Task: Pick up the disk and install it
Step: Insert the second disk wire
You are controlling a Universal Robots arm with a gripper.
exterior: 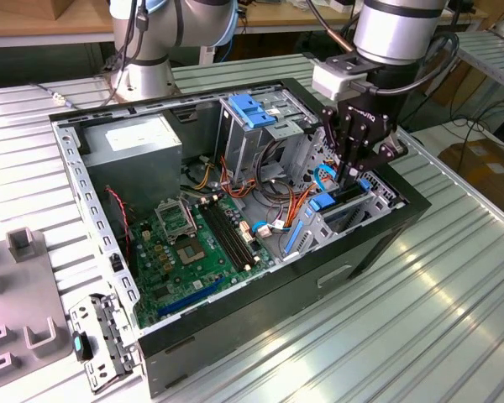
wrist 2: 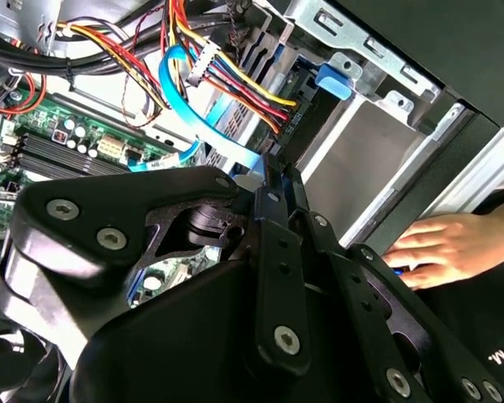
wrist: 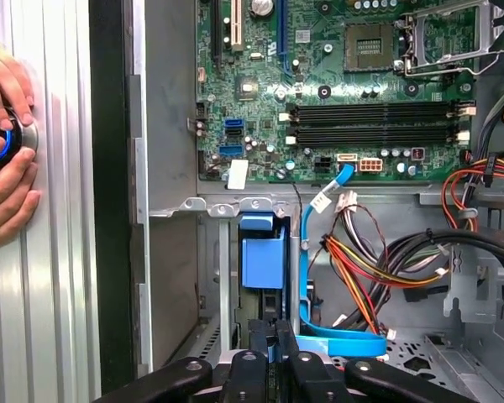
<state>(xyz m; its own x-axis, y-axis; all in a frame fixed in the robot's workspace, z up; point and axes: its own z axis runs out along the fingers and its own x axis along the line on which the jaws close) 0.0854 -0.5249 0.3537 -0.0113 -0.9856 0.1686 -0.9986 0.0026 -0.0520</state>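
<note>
Ribbed aluminium table (exterior: 420, 319) carries an open black tower computer case (exterior: 235, 336) lying on its side, green motherboard (exterior: 193, 252) exposed.

**Position.** The black gripper (exterior: 346, 172) stands over the grey metal drive cage (exterior: 319, 222) at the exterior view's right of the case. Its fingers appear pressed together on the upper edge of the silver-grey metal disk with blue plastic rails (exterior: 343, 199), which stands on edge, partly down in the cage slot.

**Hazards.**
- Loose cabling: the bundle of red, yellow and orange wires (wrist: 361, 269) and the flat blue data cable (wrist: 340, 344) lie just beside the slot. Either could be trapped between disk and cage.
- Tilt: a disk not square to the slot could jam on its rails.
- Narrow hold: the grip is on the edge alone, so side load could twist the disk.

**View differences.** The first wrist view looks straight down the slot onto the disk's blue rail (wrist: 263, 260) and shows a person's hands (wrist: 4, 168) resting on the table outside the case. The exterior view alone gives the gripper's height over the cage.
</note>
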